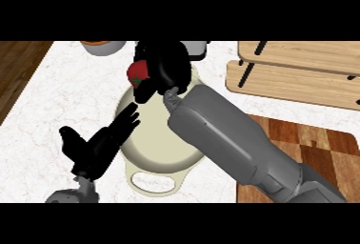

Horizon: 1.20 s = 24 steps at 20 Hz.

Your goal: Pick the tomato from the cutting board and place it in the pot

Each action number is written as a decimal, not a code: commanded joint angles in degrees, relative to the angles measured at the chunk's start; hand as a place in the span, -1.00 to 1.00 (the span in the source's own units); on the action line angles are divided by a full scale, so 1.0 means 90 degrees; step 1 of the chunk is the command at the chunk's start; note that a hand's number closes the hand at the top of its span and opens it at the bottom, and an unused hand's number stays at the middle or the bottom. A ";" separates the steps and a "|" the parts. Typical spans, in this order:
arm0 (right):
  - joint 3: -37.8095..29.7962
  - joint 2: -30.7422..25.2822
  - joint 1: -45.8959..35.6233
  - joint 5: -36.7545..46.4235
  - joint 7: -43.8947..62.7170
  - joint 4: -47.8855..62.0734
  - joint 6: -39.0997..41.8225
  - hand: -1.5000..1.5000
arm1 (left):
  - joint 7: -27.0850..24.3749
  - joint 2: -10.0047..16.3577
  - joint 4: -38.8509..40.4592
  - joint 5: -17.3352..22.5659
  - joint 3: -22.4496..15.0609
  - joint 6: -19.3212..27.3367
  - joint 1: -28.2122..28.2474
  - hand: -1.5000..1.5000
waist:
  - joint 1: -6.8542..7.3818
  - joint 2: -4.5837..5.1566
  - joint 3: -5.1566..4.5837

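The tomato (138, 73) sits in the right hand (165, 64), whose black fingers (143, 91) curl round it from the right and below, so that only its red left side and a bit of green top show. Hand and tomato hang over the far end of the cream pot (158, 152) (how high above it cannot be told from this steep view). The right forearm runs in from the lower right corner and crosses the pot's right rim.

The left hand (95, 147) is at the pot's near left edge, its fingers straight and spread, pointing up and to the right over the rim, holding nothing.

The pot is oval, with a loop handle (151, 183) at its near end; its pale inside shows between the two hands. It stands on a white marbled surface (63, 95). The dark checkered cutting board (316, 143) lies to the right of the pot, partly behind the forearm. A pale wooden rack (302, 76) is beyond it, and a bowl (105, 47) is at the far edge.
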 commanded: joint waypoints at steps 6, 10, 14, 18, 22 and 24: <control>0.0381 0.0001 0.0113 -0.2001 -0.0687 0.1088 -0.1480 -1.00 | 0.0074 -0.0021 -0.0073 -0.0008 -0.0174 -0.0118 0.0051 0.00 | 0.0313 0.0077 0.0003; 0.0199 0.0001 0.0158 -0.2897 -0.1463 0.0961 -0.2097 -1.00 | 0.0067 -0.0111 0.0144 -0.0043 -0.0171 -0.0070 -0.0303 0.00 | 0.0409 0.0134 0.0006; 0.0583 0.0001 0.0442 -0.3643 -0.2274 0.0921 -0.2658 -1.00 | 0.0141 -0.0152 0.0195 -0.0050 -0.0156 -0.0010 -0.0361 0.00 | 0.0411 0.0112 0.0007; 0.0371 0.0001 0.0417 -0.4041 -0.3183 0.1260 -0.3148 -1.00 | 0.0024 0.0033 0.0057 0.0069 0.0004 -0.0167 -0.0199 0.00 | 0.0346 0.0100 0.0007; 0.0402 0.0001 0.0147 -0.4177 -0.3476 0.1924 -0.3487 -1.00 | 0.0036 -0.0007 0.0054 0.0011 -0.0003 -0.0071 -0.0085 0.00 | 0.0127 0.0041 0.0006; 0.0501 0.0001 -0.0111 -0.4383 -0.3223 0.1920 -0.3633 -1.00 | 0.0158 0.0012 -0.0147 0.0024 -0.0009 -0.0032 0.0035 0.00 | 0.0028 -0.0010 0.0006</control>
